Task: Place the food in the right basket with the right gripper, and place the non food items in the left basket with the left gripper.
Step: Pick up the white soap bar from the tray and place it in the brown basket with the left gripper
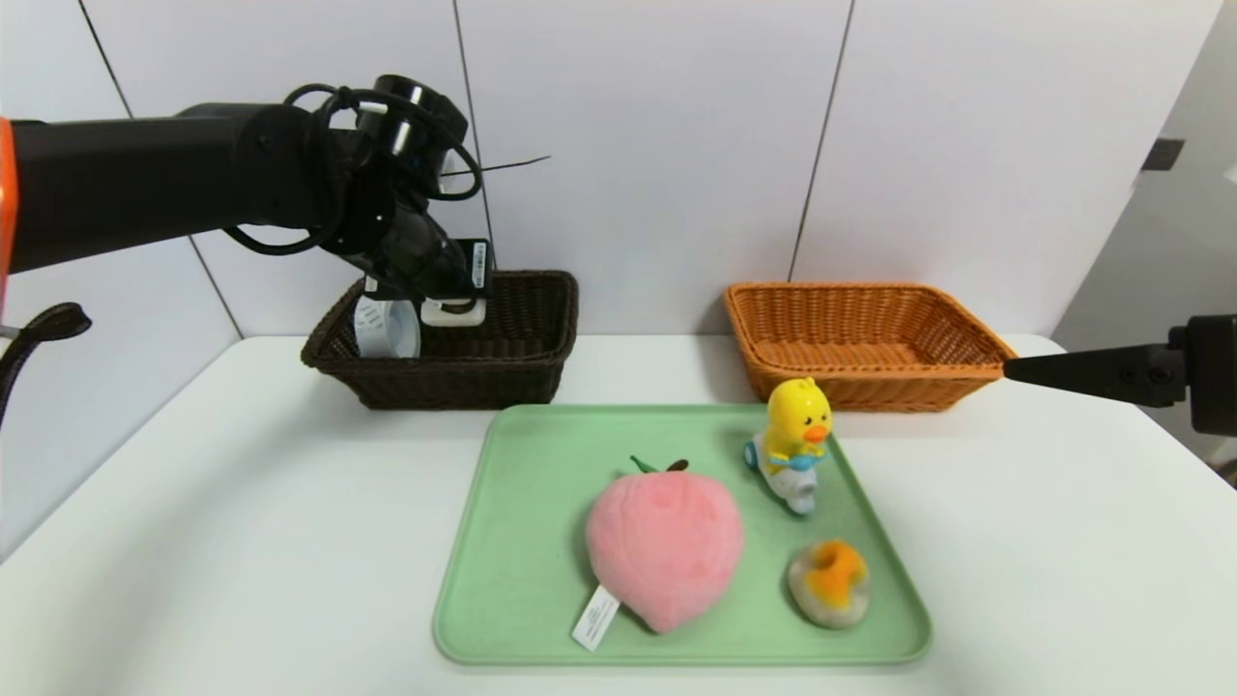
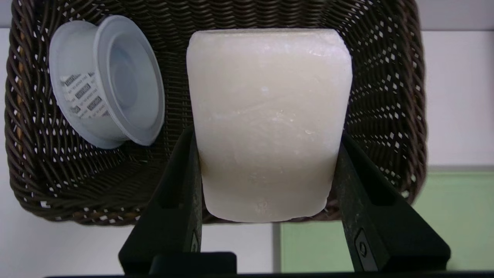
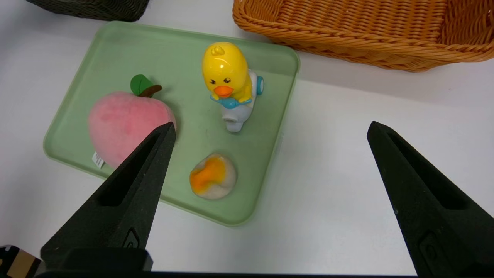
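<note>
My left gripper (image 1: 446, 302) hangs over the dark brown left basket (image 1: 527, 372), shut on a pale white soap-like block (image 2: 268, 116); its fingers (image 2: 181, 193) press the block's two sides. A white plastic spool (image 2: 104, 83) lies on its side inside that basket. On the green tray (image 1: 512, 561) sit a pink plush peach (image 1: 665, 541), a yellow duck toy (image 1: 794, 435) and a round white-and-orange bun (image 1: 829, 583). My right gripper (image 3: 270, 131) stands open and empty above the table, right of the tray, beside the orange right basket (image 1: 870, 338).
Both baskets stand at the back of the white table (image 1: 242, 541) against a white panelled wall. The tray lies in front, between them. Bare table surrounds the tray on the left and right.
</note>
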You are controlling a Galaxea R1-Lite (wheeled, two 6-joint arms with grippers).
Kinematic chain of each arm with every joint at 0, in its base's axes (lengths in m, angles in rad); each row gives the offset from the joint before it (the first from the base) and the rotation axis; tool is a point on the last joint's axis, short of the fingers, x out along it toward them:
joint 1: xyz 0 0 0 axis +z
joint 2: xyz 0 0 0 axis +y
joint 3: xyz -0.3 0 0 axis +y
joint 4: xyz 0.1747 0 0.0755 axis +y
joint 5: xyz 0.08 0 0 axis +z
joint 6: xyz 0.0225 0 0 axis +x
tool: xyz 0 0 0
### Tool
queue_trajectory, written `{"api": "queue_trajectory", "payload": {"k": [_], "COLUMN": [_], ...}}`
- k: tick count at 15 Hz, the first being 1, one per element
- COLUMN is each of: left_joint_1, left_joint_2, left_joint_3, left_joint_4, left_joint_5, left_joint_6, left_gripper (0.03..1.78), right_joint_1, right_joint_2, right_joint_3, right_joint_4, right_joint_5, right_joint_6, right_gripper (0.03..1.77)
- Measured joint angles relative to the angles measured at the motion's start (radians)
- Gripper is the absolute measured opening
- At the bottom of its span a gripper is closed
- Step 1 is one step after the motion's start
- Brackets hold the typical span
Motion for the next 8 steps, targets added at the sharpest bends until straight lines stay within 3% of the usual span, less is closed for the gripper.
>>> {"api": "queue_trajectory", "payload": {"k": [8], "left_joint_1": [0.047], "left_joint_2": [0.112], "left_joint_3": [-0.001], "left_joint_4": [-0.057], "left_joint_5": [-0.006], "left_joint_6": [0.006], "left_gripper": [0.97], "right_joint_1": [0.000], "right_joint_2": [-0.007], "right_joint_3": [0.016], "right_joint_4": [0.000], "right_joint_5": [-0.002], "right_joint_6": [0.000], "right_gripper": [1.71]}}
